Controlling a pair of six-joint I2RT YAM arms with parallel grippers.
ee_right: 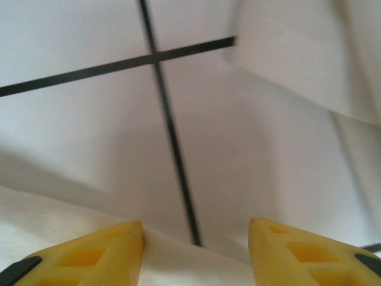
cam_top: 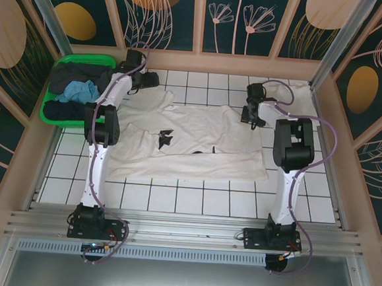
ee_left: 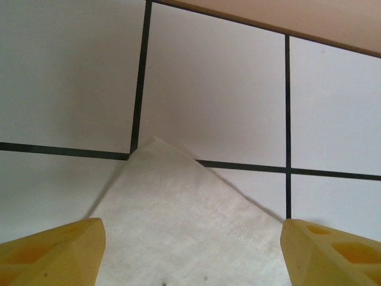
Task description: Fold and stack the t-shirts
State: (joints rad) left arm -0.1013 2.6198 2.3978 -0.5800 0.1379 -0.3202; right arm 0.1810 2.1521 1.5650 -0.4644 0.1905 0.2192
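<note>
One white t-shirt (cam_top: 198, 140) lies spread and wrinkled across the middle tiles. My left gripper (cam_top: 149, 80) is at its far left corner. In the left wrist view the left gripper (ee_left: 190, 231) is open, with a hemmed corner of the shirt (ee_left: 178, 232) lying flat between its yellow fingers (ee_left: 53, 253). My right gripper (cam_top: 248, 114) is low over the shirt's far right edge. In the right wrist view the right gripper (ee_right: 196, 231) is open too, with the cloth edge (ee_right: 166, 262) just under its fingers (ee_right: 89, 256). A second white t-shirt (cam_top: 299, 95) lies at the back right, seen as a fold (ee_right: 297, 53).
A green basket (cam_top: 85, 60) at the back left holds dark garments (cam_top: 74, 77) and a light blue cloth (cam_top: 79, 92). Wooden walls (cam_top: 325, 120) close in the table on three sides. Bare tiles (cam_top: 193, 199) run along the near edge in front of the shirt.
</note>
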